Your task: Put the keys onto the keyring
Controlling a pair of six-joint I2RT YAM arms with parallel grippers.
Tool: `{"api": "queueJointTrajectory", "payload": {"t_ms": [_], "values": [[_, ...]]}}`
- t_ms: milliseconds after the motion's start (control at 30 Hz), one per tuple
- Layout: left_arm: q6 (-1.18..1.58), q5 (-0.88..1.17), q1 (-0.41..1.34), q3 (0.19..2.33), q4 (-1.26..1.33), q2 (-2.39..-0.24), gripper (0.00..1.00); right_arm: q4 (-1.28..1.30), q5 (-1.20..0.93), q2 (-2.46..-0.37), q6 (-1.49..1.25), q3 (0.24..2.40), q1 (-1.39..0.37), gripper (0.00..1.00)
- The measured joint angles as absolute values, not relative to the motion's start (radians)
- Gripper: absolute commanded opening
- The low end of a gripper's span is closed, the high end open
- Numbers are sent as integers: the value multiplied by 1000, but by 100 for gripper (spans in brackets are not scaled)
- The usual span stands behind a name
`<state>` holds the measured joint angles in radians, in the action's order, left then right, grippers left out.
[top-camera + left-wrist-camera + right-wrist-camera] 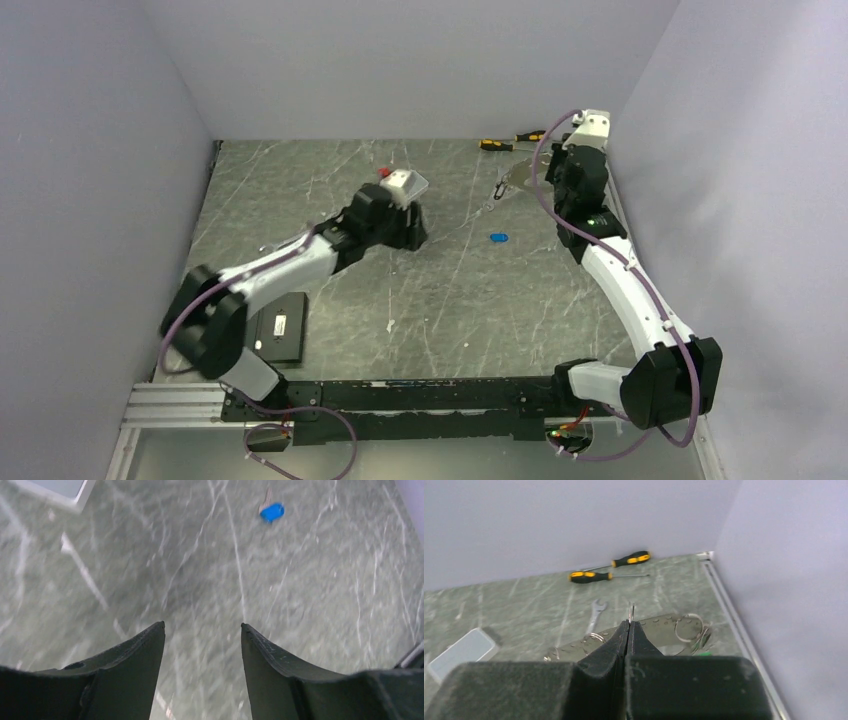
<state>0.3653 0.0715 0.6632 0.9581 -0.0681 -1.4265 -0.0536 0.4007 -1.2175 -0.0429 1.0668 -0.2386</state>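
The keyring, a thin silvery oval loop of links carrying small split rings, hangs from my right gripper above the green marbled table at the far right; it also shows in the top view. My right gripper is shut on a thin silver wire of it that sticks up between the tips; in the top view this gripper is at the loop. A green key shows by the loop's right end. A blue key lies alone mid-table, also in the left wrist view. My left gripper is open and empty above bare table, left of the blue key. The black key is not visible.
Two yellow-and-black screwdrivers lie by the back wall, and a silver wrench lies near the keyring. A grey rounded box sits beside my left gripper. A black box lies at the near left. The right wall is close to the keyring.
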Motion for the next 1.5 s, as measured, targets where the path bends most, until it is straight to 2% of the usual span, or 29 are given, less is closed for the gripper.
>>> {"api": "queueJointTrajectory", "payload": {"t_ms": [333, 600, 767, 1167, 1500], "values": [[567, -17, 769, 1576, -65, -2057, 63, -46, 461, -1122, 1, 1047, -138, 0], [690, -94, 825, 1841, -138, -2338, 58, -20, 497, -987, -6, 1016, -102, 0], [755, -153, 847, 1918, -197, -2407, 54, -3, 496, -930, -30, 985, -104, 0], [886, -224, 890, 1952, -253, -2428, 46, 7, 500, -909, -33, 920, -142, 0], [938, -237, 899, 1993, -251, -2461, 35, 6, 520, -883, -27, 902, -159, 0]]}}
